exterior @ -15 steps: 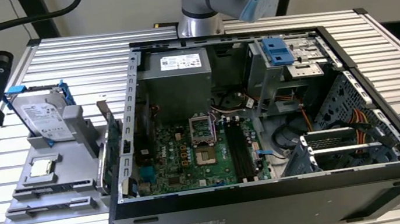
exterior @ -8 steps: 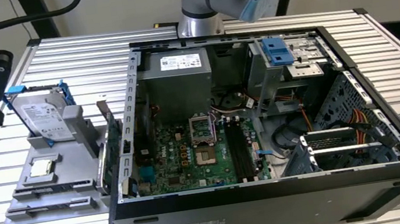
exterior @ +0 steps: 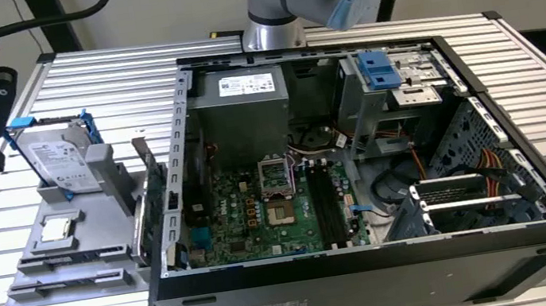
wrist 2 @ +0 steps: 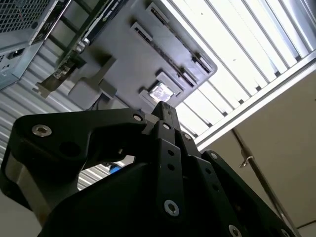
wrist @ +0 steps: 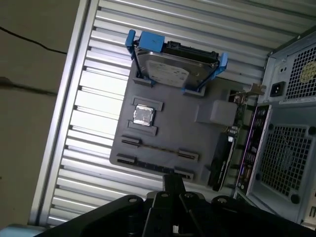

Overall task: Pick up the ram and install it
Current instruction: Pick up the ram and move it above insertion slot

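The ram (wrist: 153, 167) shows in the first wrist view as a long, thin, dark bluish strip. It is held at each end by a small grey bracket on the flat grey plastic holder tray (wrist: 173, 133), in the row next to the tray's outer edge and farthest from the silver hard drive in its blue carrier (wrist: 170, 66). A second bracketed row runs parallel just beside it, and a small square silver processor chip (wrist: 143, 115) sits between those rows and the drive.

The black gripper (wrist: 173, 181) hangs well above the tray, apart from everything on it. The claw is closed, as the second wrist view shows, and it holds nothing.

The tray rests on the ribbed aluminium table (exterior: 114, 87) at the exterior view's left, just beside the open black computer case (exterior: 377, 283). An upright green card with a metal bracket (exterior: 153, 194) stands along the tray's case-side edge. On the opposite side, bare slats run out to the table's rim. Inside the case, the long black motherboard slots (exterior: 326, 210) lie in a narrow lane — socket on one side, cables and drive cage on the other.
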Available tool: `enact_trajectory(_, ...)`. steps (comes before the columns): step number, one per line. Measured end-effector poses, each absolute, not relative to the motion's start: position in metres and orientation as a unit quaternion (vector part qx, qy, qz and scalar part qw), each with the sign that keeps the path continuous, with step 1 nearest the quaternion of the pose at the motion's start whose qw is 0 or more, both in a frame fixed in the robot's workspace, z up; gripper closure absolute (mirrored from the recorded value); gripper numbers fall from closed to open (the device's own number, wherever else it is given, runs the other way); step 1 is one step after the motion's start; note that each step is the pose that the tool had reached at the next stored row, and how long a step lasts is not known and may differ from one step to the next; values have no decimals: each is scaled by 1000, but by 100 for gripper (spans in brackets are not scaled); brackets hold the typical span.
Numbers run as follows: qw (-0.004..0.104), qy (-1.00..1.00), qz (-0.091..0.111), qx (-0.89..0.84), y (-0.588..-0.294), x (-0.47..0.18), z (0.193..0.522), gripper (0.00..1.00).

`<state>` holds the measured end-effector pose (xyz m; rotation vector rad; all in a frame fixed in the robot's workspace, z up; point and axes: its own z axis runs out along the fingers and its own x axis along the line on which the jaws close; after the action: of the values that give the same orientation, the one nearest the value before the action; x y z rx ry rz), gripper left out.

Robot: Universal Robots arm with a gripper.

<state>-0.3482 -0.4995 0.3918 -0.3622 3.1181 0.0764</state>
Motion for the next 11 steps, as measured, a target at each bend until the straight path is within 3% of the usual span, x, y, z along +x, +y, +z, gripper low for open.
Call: enact_trajectory(11,0,988,24,-150,-499,-348,392,100)
